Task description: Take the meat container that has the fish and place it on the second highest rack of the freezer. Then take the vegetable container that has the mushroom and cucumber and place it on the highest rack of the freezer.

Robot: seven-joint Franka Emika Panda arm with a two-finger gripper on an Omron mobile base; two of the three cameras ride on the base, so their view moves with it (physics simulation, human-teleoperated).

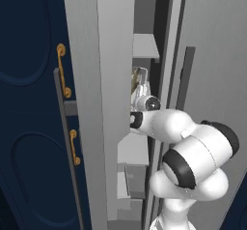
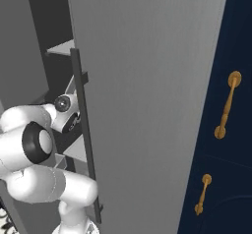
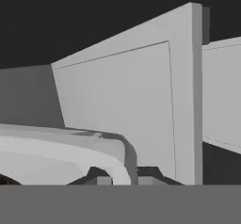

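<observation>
Gripper [image 1: 140, 86] and wrist are reaching into the open freezer [image 1: 111, 55], between its two steel-look doors, and that is the relation our coming move turns on: whatever we carry has to travel straight on into the cabinet, along the arm's own line, and settle onto a pale grey shelf. In the left base view we see a tan, glassy-looking thing at the far end of the hand, level with the gap under one shelf panel [image 1: 144, 46]; we judge it may be a container held there, but it is too small and too hidden by the wrist for us to name it or what lies in it. We cannot tell which rack of the stack that panel is, since the picture's upper edge cuts off the top of the cabinet. Another shelf [image 1: 132, 149] shows lower down, below the forearm.

From the right base view the arm passes behind the dark bar handle [image 2: 84, 130] of the near door, with a shelf edge [image 2: 61, 47] above the wrist and another below it.

In the hand view a pale rounded rim [image 3: 61, 148] curves across just above the finger tips, which could be a container's edge, and an upright grey panel [image 3: 122, 110] of the freezer interior stands beyond it. Whether the jaws are apart or clamped on something we cannot tell. Fish, mushroom and cucumber cannot be made out from here, so we cannot say which container is in play
</observation>
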